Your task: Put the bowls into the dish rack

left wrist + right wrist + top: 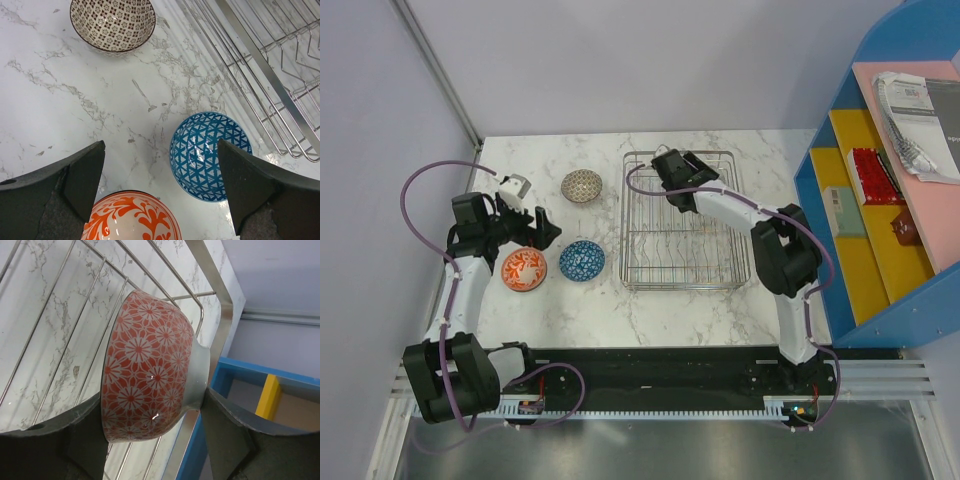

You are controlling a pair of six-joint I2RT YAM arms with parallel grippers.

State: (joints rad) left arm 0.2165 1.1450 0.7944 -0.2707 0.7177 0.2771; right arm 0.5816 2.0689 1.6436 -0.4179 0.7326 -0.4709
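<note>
Four bowls showed, three of them on the table (670, 310) to the left of the dish rack (685, 286). Nearest you sat the orange bowl (523, 268), white with bold orange-red scrolls, upright and well left of the rack's near corner. The blue bowl (582, 260), a blue lattice on white, stood between it and the rack, close to the rack's left rim but apart from it. Your left arm (455, 290) hung over these two with its jaws spread wide and nothing in them; in the left wrist view the orange bowl lay just below the gap. Farther back, level with the rack's far end and left of it, stood the grey-black bowl (582, 185), small dark checks on white.

At the rack's far end, your right arm (725, 205) had its jaws closed on the red bowl (150, 380), white daisies on red with a pale ringed foot, held on edge over the wires, one finger at the rim side and one at the foot. Whether it touched the wires I could not tell.

These looked like glazed ceramic: stiff, fairly weighty, slick, and likely to chip against metal. You would probably do best pinching the rim wall, one finger inside and one outside.
</note>
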